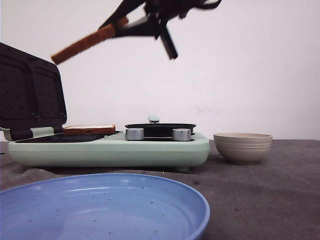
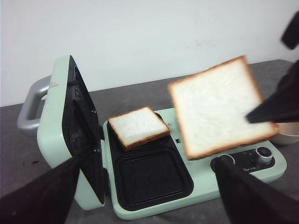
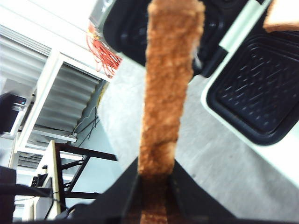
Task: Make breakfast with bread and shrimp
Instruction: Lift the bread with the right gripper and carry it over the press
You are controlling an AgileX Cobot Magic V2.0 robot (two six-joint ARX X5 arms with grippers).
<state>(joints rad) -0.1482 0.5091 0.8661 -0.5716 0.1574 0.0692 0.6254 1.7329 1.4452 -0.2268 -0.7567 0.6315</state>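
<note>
Right arm: I see it high in the front view, reaching in from the upper right, wrist angled down to the left.
Right gripper [image 1: 120, 24]: my jaws are closed on one edge of a bread slice [image 1: 82, 45], which sticks out tilted.
Left gripper [image 2: 145, 196]: only two dark fingers [image 2: 42, 198] show, spread wide apart, nothing between them.

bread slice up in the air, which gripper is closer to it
Right. The right gripper is clamped on the raised bread slice at its edge; the left gripper is open, apart from it, over the sandwich maker.
</note>
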